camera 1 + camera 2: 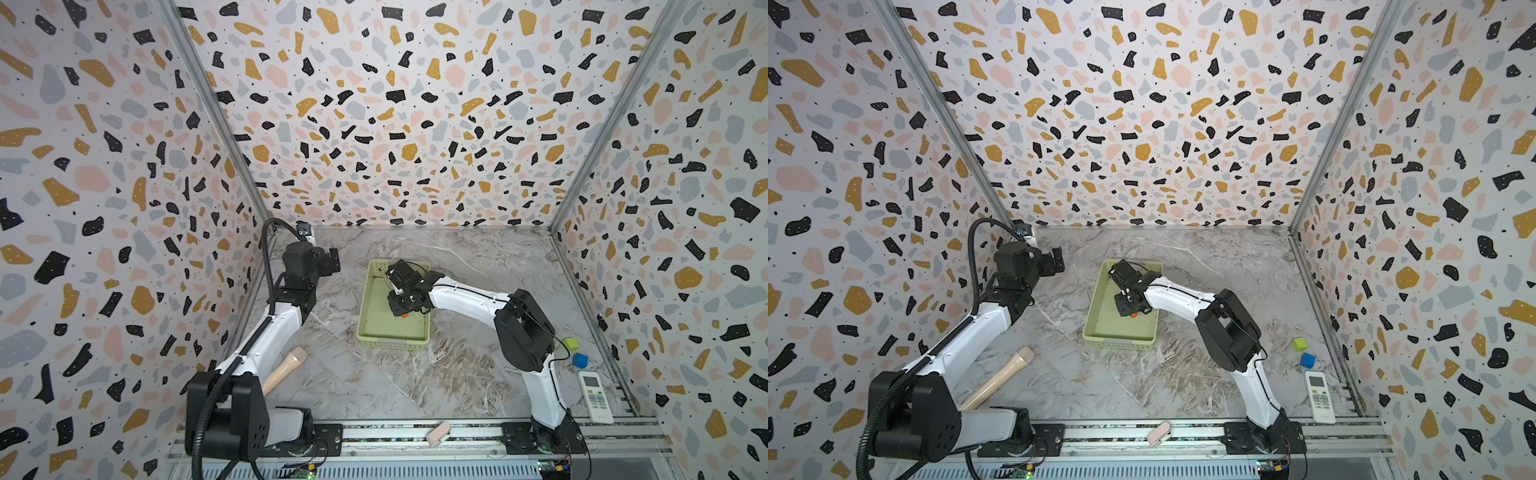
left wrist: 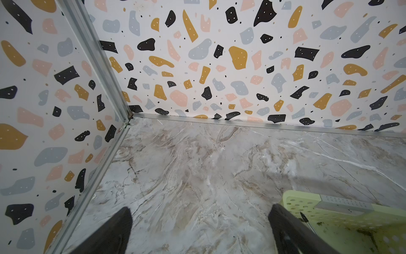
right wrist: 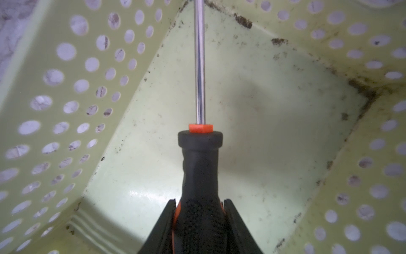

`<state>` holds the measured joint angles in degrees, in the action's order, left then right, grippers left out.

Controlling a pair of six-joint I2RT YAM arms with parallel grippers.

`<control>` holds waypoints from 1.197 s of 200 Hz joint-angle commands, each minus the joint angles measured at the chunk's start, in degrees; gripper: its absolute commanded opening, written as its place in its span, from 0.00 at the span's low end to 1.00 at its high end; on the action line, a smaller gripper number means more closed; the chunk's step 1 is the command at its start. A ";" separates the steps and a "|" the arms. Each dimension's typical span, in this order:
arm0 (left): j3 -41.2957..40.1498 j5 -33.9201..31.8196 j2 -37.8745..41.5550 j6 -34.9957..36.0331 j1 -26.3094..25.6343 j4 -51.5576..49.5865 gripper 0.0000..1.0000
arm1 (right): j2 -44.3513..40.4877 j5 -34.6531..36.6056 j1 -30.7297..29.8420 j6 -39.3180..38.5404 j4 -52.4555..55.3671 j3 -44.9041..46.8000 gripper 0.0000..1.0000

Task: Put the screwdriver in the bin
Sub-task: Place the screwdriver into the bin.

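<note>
- right gripper (image 3: 200,203) pinches the screwdriver (image 3: 200,167) by the black textured part of the handle; jaws pressed onto it from both sides, orange trim showing at one pad
- screwdriver is held inside the bin (image 1: 380,322), over the far half; thin shaft points toward a far corner, with the shaft tip (image 2: 302,213) close to the perforated wall; can't tell if the tip touches floor or wall
- orange cap (image 1: 404,315) pokes out behind the gripper in both top views, above the bin floor; handle looks lifted, not lying flat
- bin sits mid-table (image 1: 457,270), long side running away from the rail; floor otherwise bare apart from dirt specks in the corners
- left gripper (image 2: 200,206) has its jaws spread wide with nothing between; it hovers over bare marble just beside the bin's far corner (image 2: 307,202); no contact with the bin
- beige cylinder (image 1: 286,370) lies on the table near the left arm, well apart from the bin
- green cube (image 1: 572,343) and blue cube (image 1: 580,360) sit just beside each other near the right wall; white remote (image 1: 595,397) is next to them, nearer the rail
- small pink item (image 1: 438,433) rests on the front rail
</note>
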<state>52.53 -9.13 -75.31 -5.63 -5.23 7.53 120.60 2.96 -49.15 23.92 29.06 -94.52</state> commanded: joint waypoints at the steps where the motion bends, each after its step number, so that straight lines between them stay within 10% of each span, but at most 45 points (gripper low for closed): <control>1: 2.03 -0.45 -0.10 0.53 0.14 1.08 0.99 | -0.98 0.03 -0.31 -0.12 -0.56 0.54 0.30; 239: 2.11 -0.38 -0.06 0.35 0.14 1.02 1.00 | 0.70 1.17 -0.05 0.06 -0.35 1.45 0.43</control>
<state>52.53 -9.15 -75.31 -5.61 -5.23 7.51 121.71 3.20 -49.15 23.94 28.29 -93.27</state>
